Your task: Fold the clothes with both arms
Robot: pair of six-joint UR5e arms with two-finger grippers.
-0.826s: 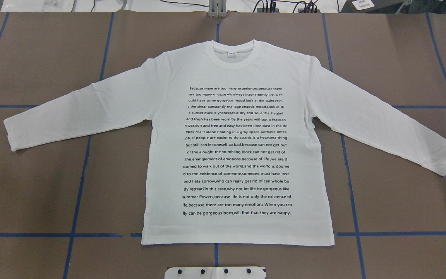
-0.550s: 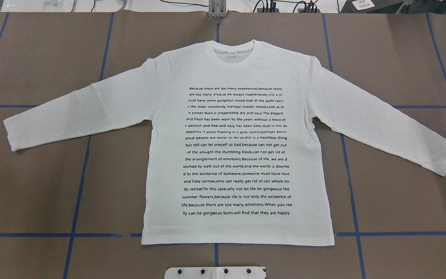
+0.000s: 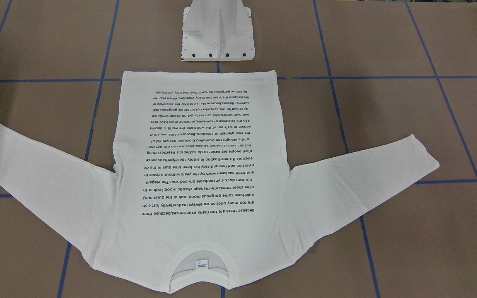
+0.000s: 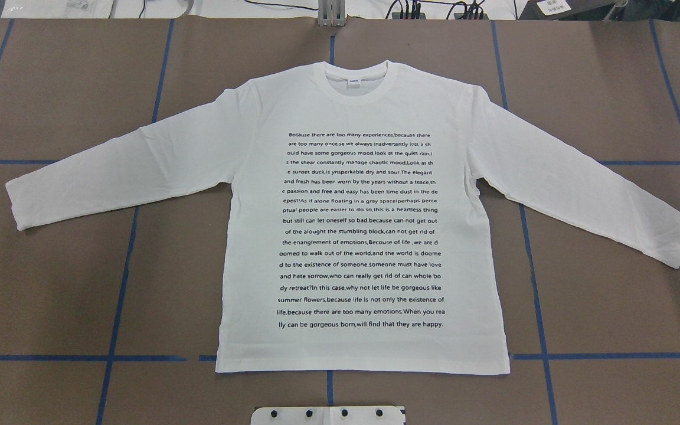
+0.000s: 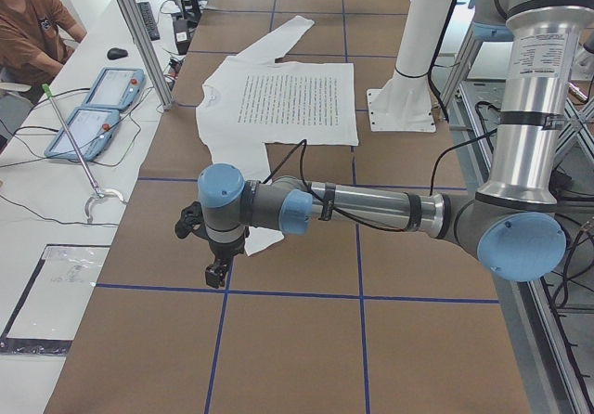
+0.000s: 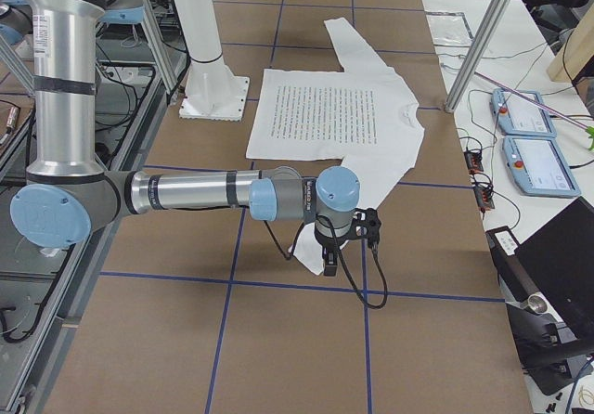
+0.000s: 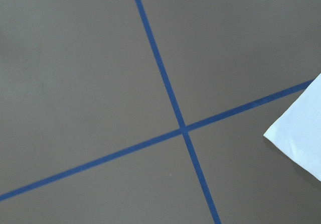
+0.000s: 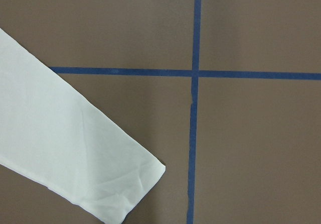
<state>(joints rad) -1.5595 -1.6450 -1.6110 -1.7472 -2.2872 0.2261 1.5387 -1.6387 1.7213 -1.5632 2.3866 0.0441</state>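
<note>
Brown tabletop (image 4: 51, 295) carries the shirt (image 4: 363, 236) flat, print up, sleeves spread. Near its cuffs hang the left tool (image 5: 215, 270) and the right tool (image 6: 329, 262); whether either is open, I cannot tell.

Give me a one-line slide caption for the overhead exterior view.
White long-sleeved cotton shirt lies flat, print up, sleeves spread, on the brown table gridded with blue tape.

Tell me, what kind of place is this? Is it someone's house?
Probably a robot lab, not a house. The robot's left arm and right arm reach over a brown table marked with blue tape lines, and control tablets sit on a side bench.
</note>
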